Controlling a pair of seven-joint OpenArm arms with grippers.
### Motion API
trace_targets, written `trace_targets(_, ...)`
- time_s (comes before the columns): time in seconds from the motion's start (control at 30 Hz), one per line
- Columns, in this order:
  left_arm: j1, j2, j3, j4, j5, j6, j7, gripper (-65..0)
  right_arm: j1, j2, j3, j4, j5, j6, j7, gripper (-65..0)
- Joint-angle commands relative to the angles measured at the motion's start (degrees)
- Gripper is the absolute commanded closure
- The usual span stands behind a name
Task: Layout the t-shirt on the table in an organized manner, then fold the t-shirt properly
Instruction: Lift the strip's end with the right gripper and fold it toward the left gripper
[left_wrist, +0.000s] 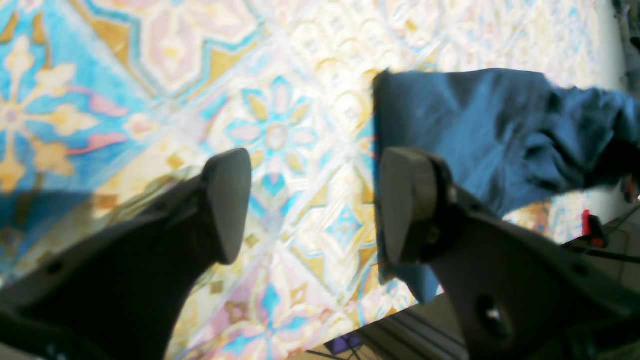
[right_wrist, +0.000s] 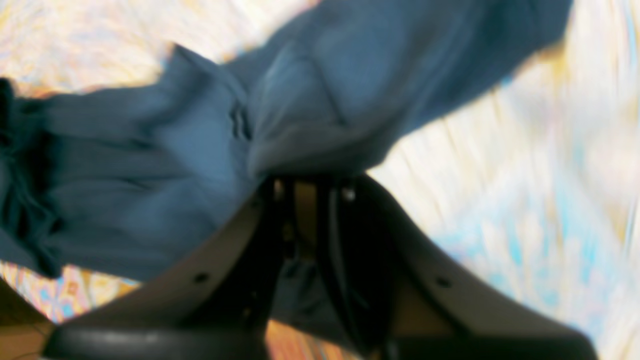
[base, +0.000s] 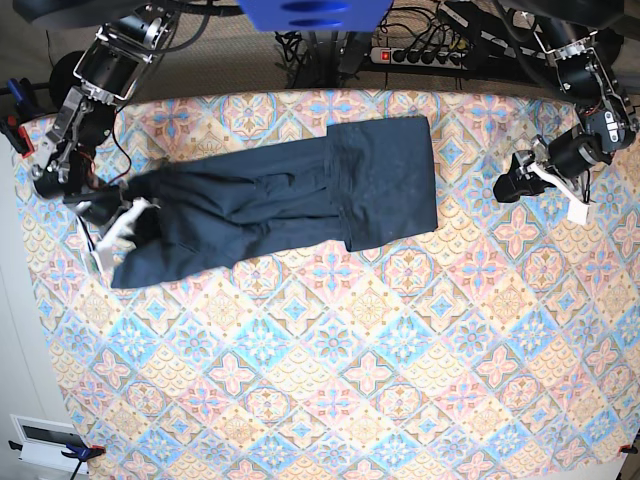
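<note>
The near half of the desk shows only its diamond-tiled cloth in pink, light blue and cream. Farther back, across the far half, lies the t-shirt, dark navy, stretched in a long band whose long axis runs side to side across the desk in the base view. Its wider, squarer end points toward the base view's right; the other end narrows and bunches into folds toward the left.

At that bunched end the right gripper has its jaws pressed together on the cloth; the right wrist view, though blurred, shows navy fabric drawn in between them. The left gripper hovers off the squarer end, well apart from the cloth in the base view. Its jaws are spread, with bare patterned desk between the fingers in the left wrist view and the shirt's edge just behind one of them.
</note>
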Motion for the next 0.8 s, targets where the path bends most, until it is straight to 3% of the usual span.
trace_targets(0.0, -0.33, -0.68, -0.38, 0.72, -0.83, -0.21, -0.61, -39.7, 0.92, 0.01, -2.69, 2.88, 1.67, 0.41, 1.49, -0.7)
trace_targets(0.17, -0.33, -0.59, 1.64, 0.72, -0.83, -0.21, -0.61, -39.7, 0.84, -3.86, -14.29, 8.68, 1.67, 0.41, 1.66, -0.7)
trace_targets(0.37, -0.33, -0.59, 1.91, 0.72, -0.56, -0.13, -0.61, -39.7, 0.92, -6.4, -21.59, 12.02, 1.67, 0.41, 1.66, -0.7)
trace_targets(0.5, -0.33, -0.59, 7.8, 0.72, 3.57, -0.04, -0.7, -38.7, 0.92, -7.02, -26.16, 12.9, 1.67, 0.41, 1.66, -0.7)
trace_targets(0.77, -0.42, -0.59, 23.0, 0.63, 9.72, -0.04, -10.81, -8.8, 0.92, -8.87, -32.05, 13.69, 1.41, 0.41, 1.58, -0.9)
